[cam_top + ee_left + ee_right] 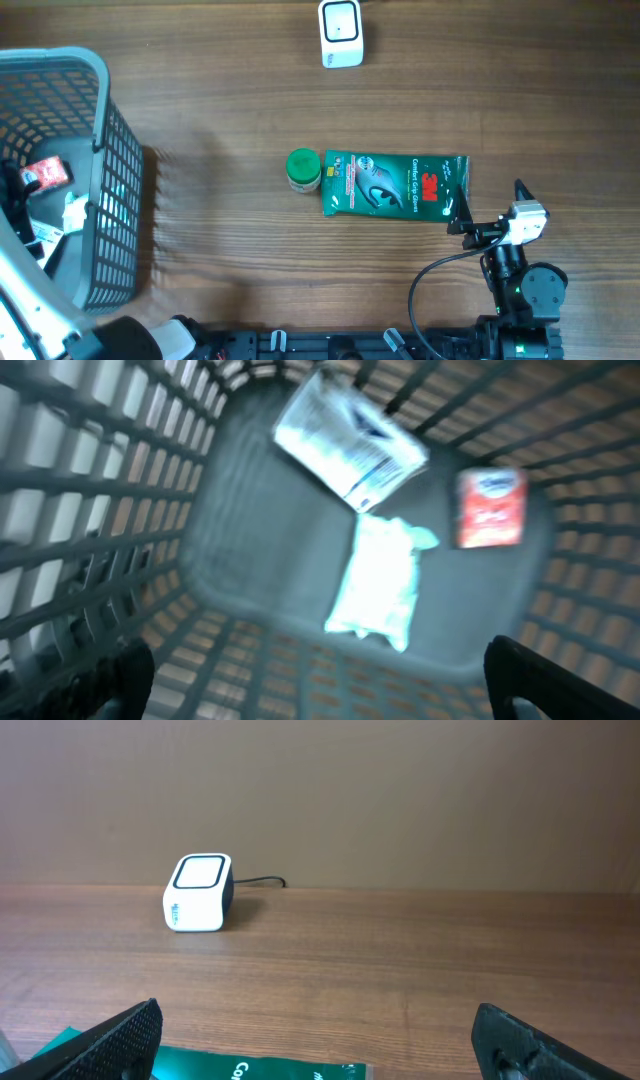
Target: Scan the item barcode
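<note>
The white barcode scanner [341, 33] stands at the table's far edge; the right wrist view shows the scanner [198, 892] ahead and to the left. A green glove pack [395, 185] lies flat mid-table, with a green round tub [303, 170] at its left end. My right gripper [487, 205] is open just right of the pack, whose edge [250, 1070] shows between its fingers, untouched. My left gripper [320, 680] is open and empty, looking down into the grey basket [250, 560]. On the basket floor lie a white packet [348, 445], a pale pouch [378, 585] and a red box [490, 508].
The grey mesh basket [110, 180] fills the table's left side, and the left arm [30, 290] reaches over it. The scanner's cable [262, 880] runs off behind it. Bare wood lies between the pack and the scanner.
</note>
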### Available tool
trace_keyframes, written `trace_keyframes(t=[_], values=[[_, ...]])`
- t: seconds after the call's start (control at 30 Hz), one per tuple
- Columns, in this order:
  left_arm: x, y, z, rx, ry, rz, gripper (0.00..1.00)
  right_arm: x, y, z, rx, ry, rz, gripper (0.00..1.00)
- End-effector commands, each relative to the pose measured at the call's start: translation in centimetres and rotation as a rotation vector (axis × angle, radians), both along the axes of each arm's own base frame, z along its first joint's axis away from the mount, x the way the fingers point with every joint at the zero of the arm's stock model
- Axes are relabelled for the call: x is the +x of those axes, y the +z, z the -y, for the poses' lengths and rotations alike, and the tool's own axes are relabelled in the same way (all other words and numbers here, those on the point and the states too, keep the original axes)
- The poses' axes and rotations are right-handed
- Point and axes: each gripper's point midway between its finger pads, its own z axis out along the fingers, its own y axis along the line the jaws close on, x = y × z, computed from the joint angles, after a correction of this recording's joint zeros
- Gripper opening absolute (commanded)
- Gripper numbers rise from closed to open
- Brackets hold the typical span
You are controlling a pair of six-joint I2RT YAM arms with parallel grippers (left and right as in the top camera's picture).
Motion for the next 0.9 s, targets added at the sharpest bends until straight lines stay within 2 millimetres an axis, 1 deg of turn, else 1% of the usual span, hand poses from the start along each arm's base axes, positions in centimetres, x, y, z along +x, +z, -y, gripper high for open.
trace_keyframes(t=[0.0,0.03,0.13,0.17,0.2,0.27,0.3,0.37,0.47,0.57,0.6,0.63,0.67,0.73,0.77,0.83,0.87], values=[[1.6,-8.4,0.1,-0.136,-0.193,-0.075,1.00,0.0,0.2,0.0,-0.011,-0.005,0.010,1.00],[2.5,-10.2,0.1,-0.169,-0.244,-0.077,1.00,0.0,0.2,0.0,-0.011,-0.005,0.010,1.00],[3.8,-14.1,-0.8,-0.231,-0.305,-0.133,1.00,0.0,0.2,0.0,-0.011,-0.005,0.009,1.00],[4.2,-15.9,-1.0,-0.261,-0.309,-0.161,1.00,0.0,0.2,0.0,-0.011,-0.005,0.009,1.00],[4.3,-16.8,-1.1,-0.278,-0.308,-0.176,1.00,0.0,0.2,0.0,-0.011,-0.005,0.010,1.00],[4.4,-19.3,-1.1,-0.327,-0.307,-0.219,1.00,0.0,0.2,0.0,-0.011,-0.005,0.010,1.00],[4.6,-21.1,-0.8,-0.359,-0.316,-0.252,1.00,0.0,0.2,0.0,-0.011,-0.005,0.009,1.00],[5.2,-22.2,-0.7,-0.363,-0.331,-0.259,1.00,0.0,0.2,0.0,-0.011,-0.005,0.010,1.00],[6.0,-22.9,-0.4,-0.358,-0.353,-0.262,1.00,0.0,0.2,0.0,-0.011,-0.005,0.010,1.00],[6.6,-23.2,0.2,-0.351,-0.380,-0.264,1.00,0.0,0.2,0.0,-0.011,-0.005,0.009,1.00],[6.7,-23.2,0.4,-0.351,-0.386,-0.265,0.94,0.0,0.2,0.0,-0.011,-0.005,0.009,1.00],[6.8,-23.2,0.6,-0.352,-0.392,-0.268,0.84,0.0,0.2,0.0,-0.011,-0.005,0.009,1.00],[6.8,-23.2,0.8,-0.355,-0.398,-0.274,0.80,0.0,0.2,0.0,-0.011,-0.005,0.009,1.00],[6.3,-22.8,0.9,-0.366,-0.398,-0.301,0.75,0.0,0.2,0.0,-0.011,-0.005,0.009,1.00],[6.2,-22.2,0.8,-0.373,-0.411,-0.312,0.73,0.0,0.2,0.0,-0.011,-0.005,0.009,1.00],[6.1,-19.4,-0.1,-0.375,-0.424,-0.336,0.61,0.0,0.2,0.0,-0.011,-0.005,0.010,1.00],[6.1,-17.6,-0.7,-0.359,-0.418,-0.348,0.57,0.0,0.2,0.0,-0.011,-0.005,0.010,1.00]])
